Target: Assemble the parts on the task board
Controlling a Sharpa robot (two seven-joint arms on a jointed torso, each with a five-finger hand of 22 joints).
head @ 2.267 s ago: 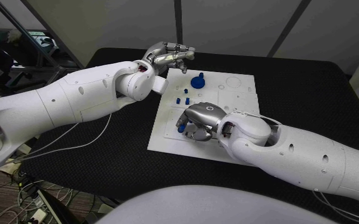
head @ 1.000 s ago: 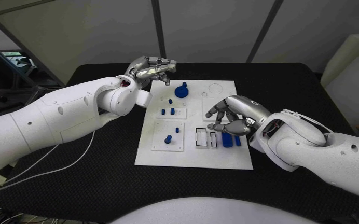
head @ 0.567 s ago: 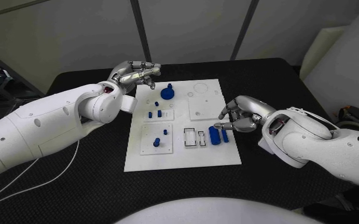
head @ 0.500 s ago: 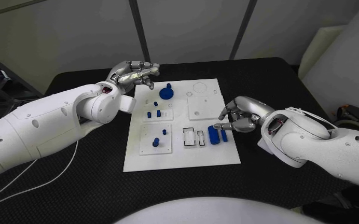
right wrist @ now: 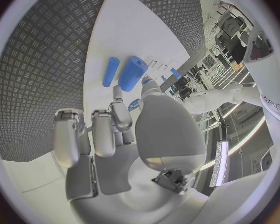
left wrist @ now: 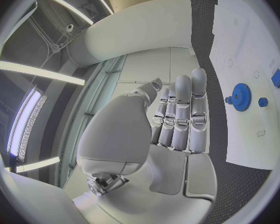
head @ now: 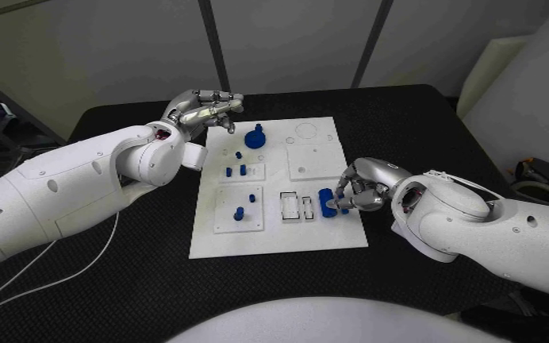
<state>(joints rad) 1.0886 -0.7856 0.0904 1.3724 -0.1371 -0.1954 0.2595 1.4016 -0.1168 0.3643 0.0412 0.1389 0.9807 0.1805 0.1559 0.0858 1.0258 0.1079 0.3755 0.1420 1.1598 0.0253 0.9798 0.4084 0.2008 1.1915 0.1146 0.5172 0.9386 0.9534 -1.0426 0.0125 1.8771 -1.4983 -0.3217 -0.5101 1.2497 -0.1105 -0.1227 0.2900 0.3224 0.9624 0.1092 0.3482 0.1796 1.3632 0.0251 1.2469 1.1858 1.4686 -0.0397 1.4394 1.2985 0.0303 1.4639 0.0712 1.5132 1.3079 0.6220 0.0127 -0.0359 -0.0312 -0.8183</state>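
Note:
The white task board (head: 280, 236) lies mid-table. On its right side two blue cylinders lie side by side, a thick one (head: 326, 202) (right wrist: 132, 73) and a thin one (head: 343, 208) (right wrist: 110, 71). My right hand (head: 364, 186) is bent over them, its fingertips (right wrist: 118, 92) at the thick cylinder's near end; whether they grip it is hidden. A blue gear (head: 254, 140) (left wrist: 241, 96) stands near the board's far edge. Beyond the board's far left corner my left hand (head: 204, 109) hovers, fingers curled in around nothing.
Small blue pegs (head: 236, 172) stand in a square plate on the board's left half, with a further two (head: 239, 215) in the plate above. White slots (head: 297, 207) lie left of the cylinders. Black table (head: 435, 129) surrounds the board.
My right hand has risen a little and closed in on the two blue cylinders. The left hand has stayed in place.

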